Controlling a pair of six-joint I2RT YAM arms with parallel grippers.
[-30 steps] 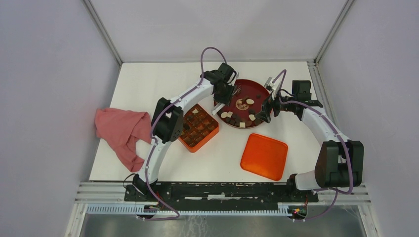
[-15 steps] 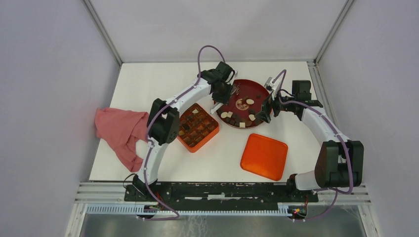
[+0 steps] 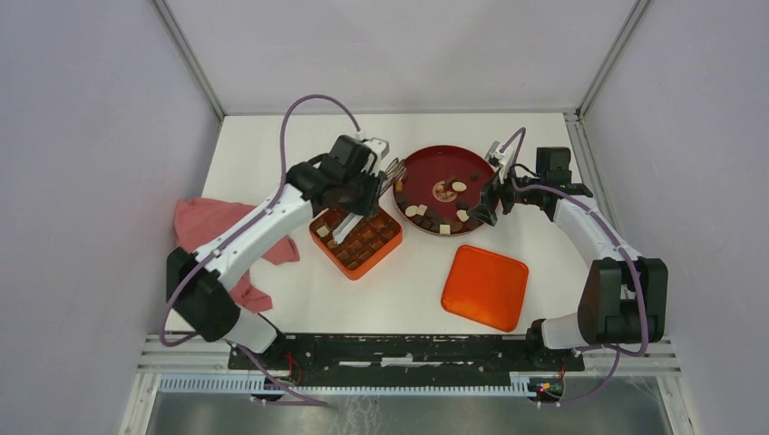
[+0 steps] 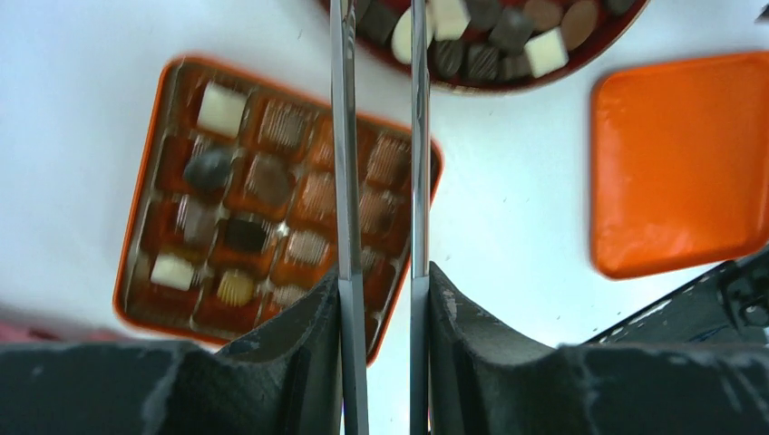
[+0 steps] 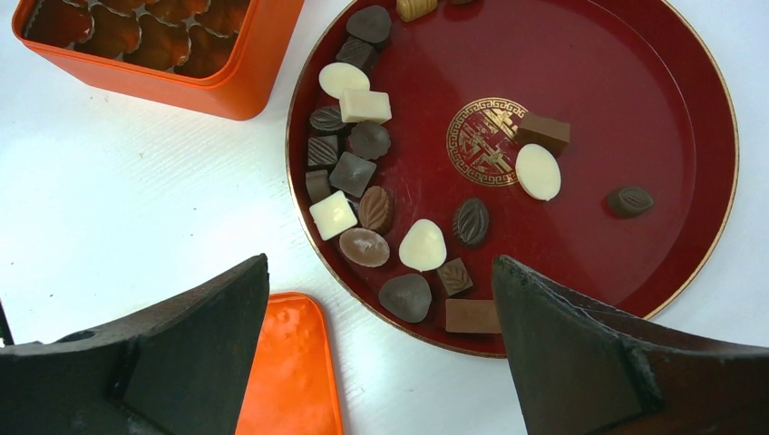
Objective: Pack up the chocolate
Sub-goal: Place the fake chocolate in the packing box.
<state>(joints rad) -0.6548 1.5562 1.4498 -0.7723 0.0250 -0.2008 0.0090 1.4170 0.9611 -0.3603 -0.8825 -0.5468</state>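
The chocolate (image 5: 352, 174) is in small dark, mid-brown and cream pieces, and it lies in two places. Most is loose on the round dark-red plate (image 5: 635, 109) toward the far middle of the white table (image 3: 272, 154), crowded along the plate's near side. The rest sits in compartments of the orange square box (image 5: 163, 77), just left of the plate.

The left wrist view is blurred. A few cream and dark pieces stand out in the box, but the other cells cannot be told from bare ribbed cups.

The left gripper (image 3: 371, 207) hangs over the box, holding metal tongs, their two thin arms parallel with a narrow gap. Their tips are cut off at the top of the wrist view and too small from above, so I cannot tell whether they pinch a piece.

The right gripper (image 5: 381, 263) is spread wide and holds nothing. It is above the plate's right rim, and its fingers hide part of that rim.

A flat orange lid (image 3: 485, 286) lies toward the table's near edge, right of middle. A pink cloth (image 3: 213, 237) lies at the left edge, partly under the left arm.
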